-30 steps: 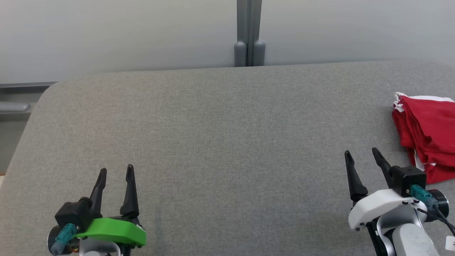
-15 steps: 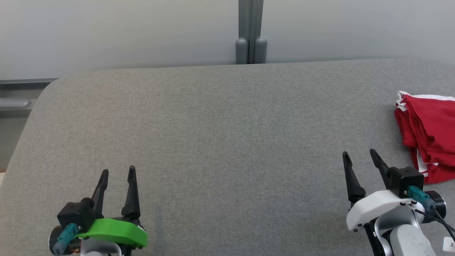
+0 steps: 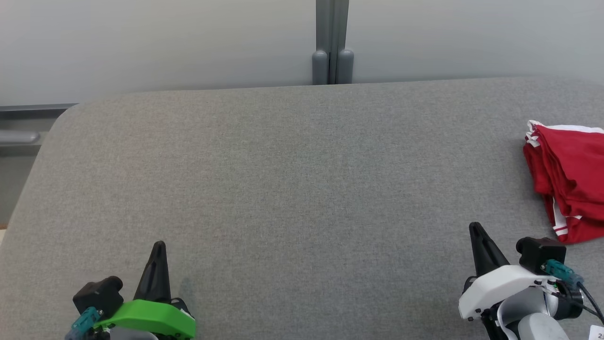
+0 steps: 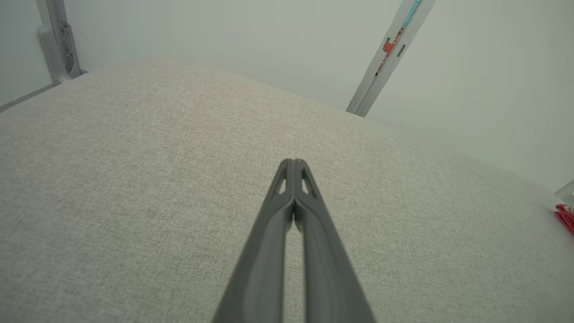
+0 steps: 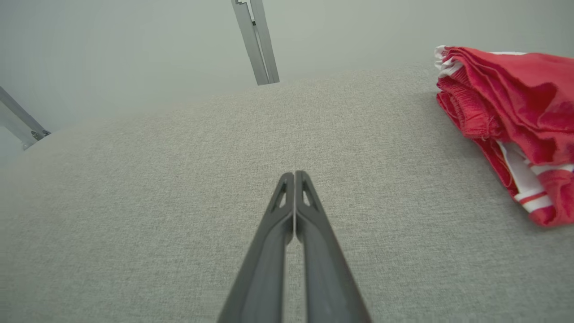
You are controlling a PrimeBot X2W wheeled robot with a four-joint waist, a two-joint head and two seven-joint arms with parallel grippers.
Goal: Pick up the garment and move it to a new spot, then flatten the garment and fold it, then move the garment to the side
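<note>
While garment [image 3: 568, 179] lies apart, left claw [image 3: 159, 245] pinched low, right claw [image 3: 475, 227] alike

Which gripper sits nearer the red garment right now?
Right. The right gripper is shut just below and left of the red garment in the head view, not touching it; the left gripper, also shut, sits across the grey surface at the far lower left.

Red garment [image 3: 568, 179] with white stripes — plain grey table [image 3: 283, 189], dark fingers [image 4: 293, 179].
</note>
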